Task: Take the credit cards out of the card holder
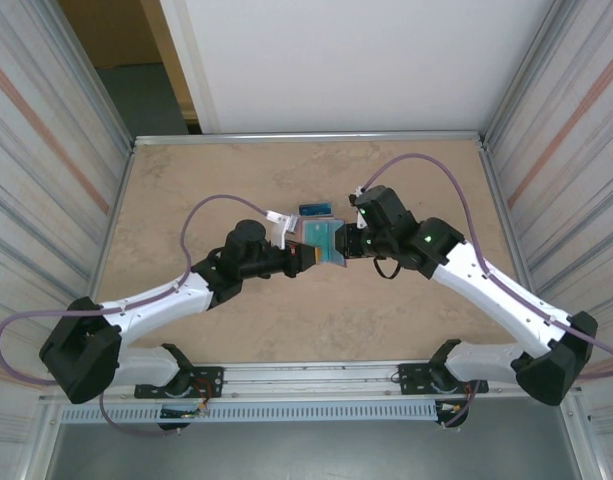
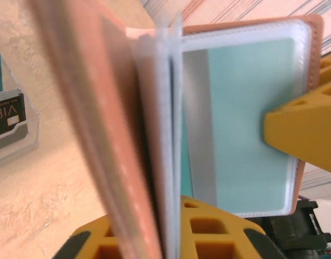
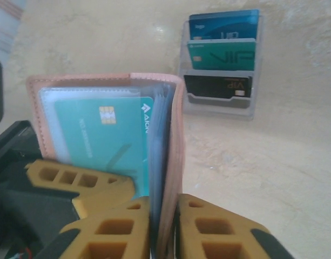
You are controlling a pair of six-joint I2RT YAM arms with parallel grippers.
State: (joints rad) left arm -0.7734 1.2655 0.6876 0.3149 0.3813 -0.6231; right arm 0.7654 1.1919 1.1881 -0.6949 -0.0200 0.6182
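The salmon-pink card holder (image 1: 326, 240) hangs open above the middle of the table, held between both arms. My left gripper (image 2: 160, 221) is shut on one pink cover and a bundle of clear sleeves (image 2: 165, 108). My right gripper (image 3: 165, 210) is shut on the other cover (image 3: 176, 151) with more sleeves. A teal credit card (image 3: 106, 140) with a chip sits in the sleeve facing the right wrist camera. The pale back (image 2: 246, 118) of another teal card faces the left wrist camera. The other arm's yellow finger (image 2: 305, 129) presses on that sleeve.
A clear tiered stand (image 3: 222, 65) on the table behind the wallet holds a blue, a teal and a black card. The same stand (image 1: 314, 210) sits just beyond the grippers in the top view. Metal walls (image 1: 546, 130) fence the beige table (image 1: 206, 170).
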